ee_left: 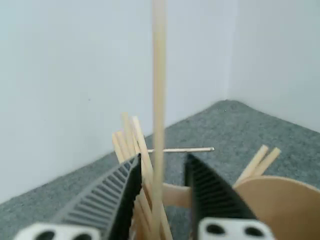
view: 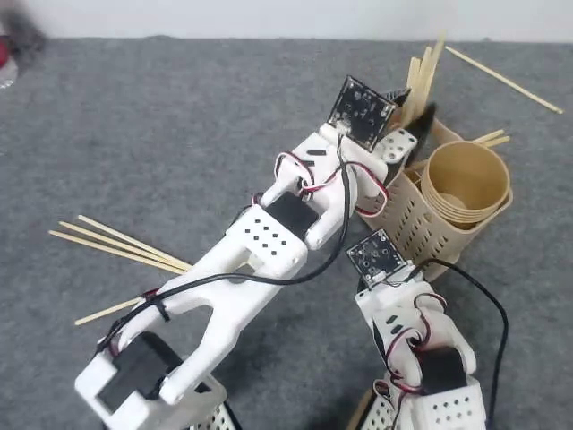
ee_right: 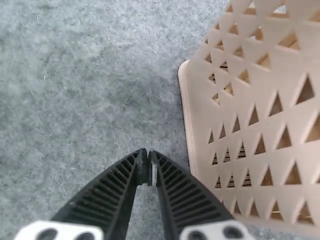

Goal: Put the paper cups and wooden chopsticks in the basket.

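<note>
1. Over the beige perforated plastic basket (view: 421, 228), the left gripper (ee_left: 163, 160) is hanging with its jaws parted around one upright pale wooden chopstick (ee_left: 159, 75). It is not pinching the stick, which could be tipping out over the rim.
2. Inside the basket, the stacked tan paper cups (view: 466, 184) are sitting beside a bundle of standing chopsticks (view: 419, 76). A careless lift could be dragging that bundle out.
3. Just beside the basket's outer wall, the right gripper (ee_right: 148, 167) is hovering with its fingers pressed together. One nudge could be shoving the basket.
4. Well away from the basket, loose chopsticks (view: 116, 240) are lying flat on the grey felt table (view: 179, 116). They are thin and look hard to pinch.
</note>
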